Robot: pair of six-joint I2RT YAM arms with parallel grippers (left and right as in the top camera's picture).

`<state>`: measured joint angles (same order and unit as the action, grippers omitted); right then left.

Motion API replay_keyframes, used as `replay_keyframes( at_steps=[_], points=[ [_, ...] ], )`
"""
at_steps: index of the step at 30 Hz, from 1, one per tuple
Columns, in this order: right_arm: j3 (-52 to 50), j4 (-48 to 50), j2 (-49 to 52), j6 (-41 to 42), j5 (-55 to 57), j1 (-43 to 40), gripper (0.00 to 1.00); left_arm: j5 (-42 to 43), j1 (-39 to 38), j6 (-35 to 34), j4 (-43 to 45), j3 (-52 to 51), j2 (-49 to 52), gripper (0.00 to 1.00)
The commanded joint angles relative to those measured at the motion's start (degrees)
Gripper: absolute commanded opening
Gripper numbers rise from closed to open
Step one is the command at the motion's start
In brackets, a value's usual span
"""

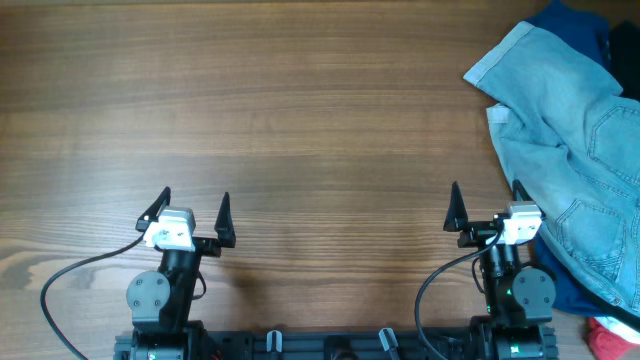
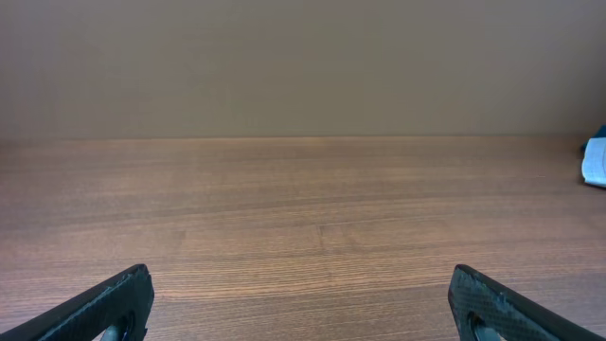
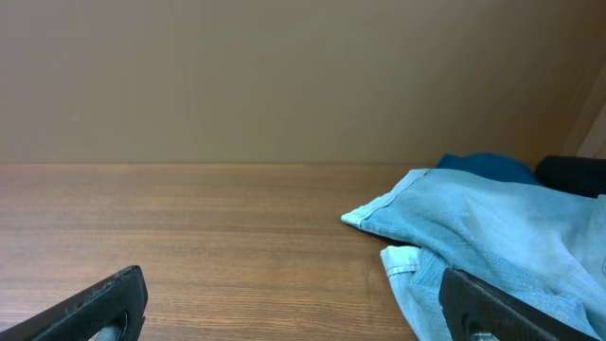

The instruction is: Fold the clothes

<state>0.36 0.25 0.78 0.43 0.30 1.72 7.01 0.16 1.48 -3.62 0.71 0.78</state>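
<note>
Overhead view: both arms are mounted at the near edge of the brown wood-grain worktop. The left gripper sits toward the near left corner with its jaws spread wide and nothing between them. The right gripper sits toward the near right corner, jaws equally spread and holding nothing. Its right finger lies just beside the denim edge; contact cannot be determined.

A small red fabric item lies at the near right corner, cut off by the frame.

The light blue faded denim shorts lie crumpled and unfolded along the right edge of the worktop, running from beside the right gripper to the far right corner. A pale hem shows at their left border. One hemmed leg opening points toward the far left.

A dark royal-blue garment protrudes from under the shorts at the far right corner. A black garment lies beside it against the right edge.

Right wrist view: the shorts fill the right half ahead of the spread fingers. Left wrist view: bare wood lies ahead.
</note>
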Motion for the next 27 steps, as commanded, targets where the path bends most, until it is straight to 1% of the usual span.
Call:
replay_keyframes(
  at_steps=[1, 23, 27],
  points=[
    [0.0, 0.3, -0.5, 1.1, 1.0, -0.1, 1.00, 1.1, 0.0, 1.1, 0.0, -0.4, -0.6, 1.00],
    [0.0, 0.3, -0.5, 1.3, 0.9, -0.1, 1.00, 1.1, 0.0, 1.1, 0.0, -0.4, -0.6, 1.00],
    [0.0, 0.3, -0.5, 1.3, -1.7, -0.1, 1.00, 1.1, 0.0, 1.1, 0.0, -0.4, -0.6, 1.00]
  ],
)
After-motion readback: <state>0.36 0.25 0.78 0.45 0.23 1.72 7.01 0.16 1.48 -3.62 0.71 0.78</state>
